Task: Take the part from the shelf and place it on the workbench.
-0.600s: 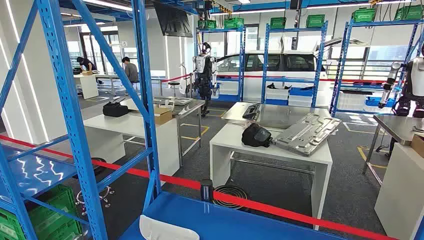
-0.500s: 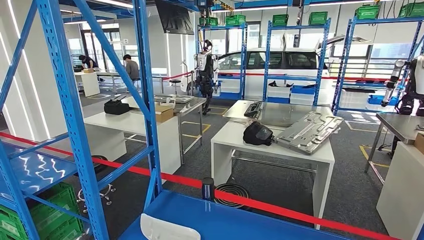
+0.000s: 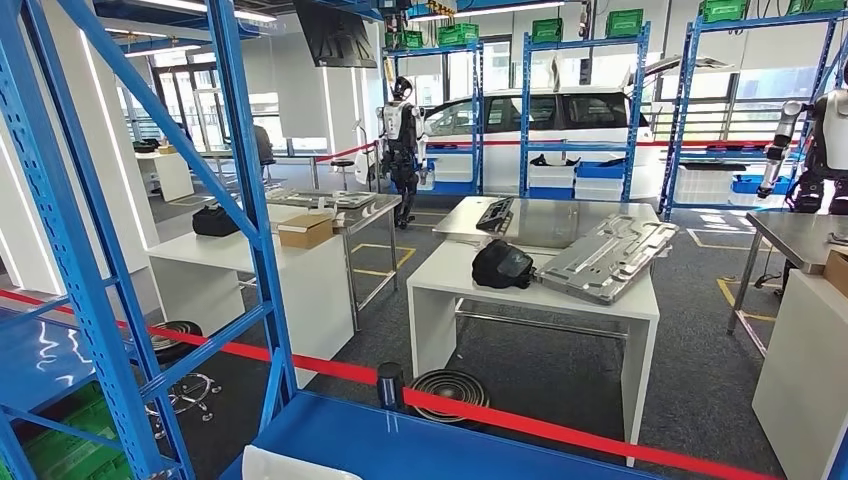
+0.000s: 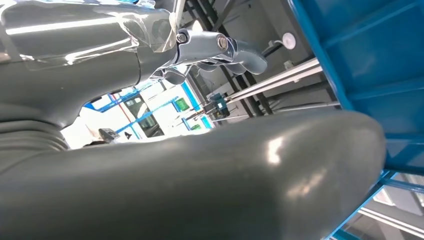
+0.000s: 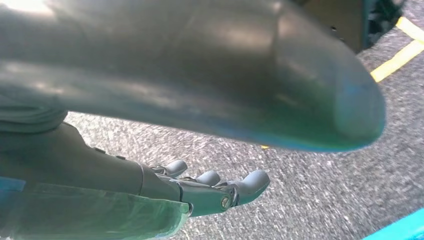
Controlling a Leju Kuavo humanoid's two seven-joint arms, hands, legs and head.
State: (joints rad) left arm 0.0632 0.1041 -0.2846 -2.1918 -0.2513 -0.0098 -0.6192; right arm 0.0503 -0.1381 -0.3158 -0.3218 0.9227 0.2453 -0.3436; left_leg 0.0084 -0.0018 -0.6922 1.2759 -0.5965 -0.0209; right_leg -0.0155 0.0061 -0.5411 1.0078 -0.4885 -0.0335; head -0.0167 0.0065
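A white part (image 3: 288, 466) lies on the blue shelf board (image 3: 420, 445) at the bottom edge of the head view, cut off by the picture's edge. Beyond the red tape stands a white workbench (image 3: 447, 283) bearing a black cover (image 3: 501, 265) and a large grey metal panel (image 3: 607, 259). In the left wrist view my left hand (image 4: 100, 65) holds nothing, its fingers (image 4: 235, 47) apart from the thick thumb (image 4: 225, 180), close to blue shelf metal. My right hand (image 5: 150, 185) hangs above grey carpet with fingers (image 5: 240, 187) stretched out and nothing in them.
Blue shelf posts (image 3: 245, 200) and braces cross the left half of the head view. A red tape barrier (image 3: 560, 430) on a short post (image 3: 388, 385) runs between the shelf and the benches. A second white bench (image 3: 250, 270) carries a cardboard box. Other humanoid robots stand far back.
The whole picture has shifted: my camera has moved, so shelf posts and benches sit further left and the white part lower at the edge. Nothing on the benches has moved.
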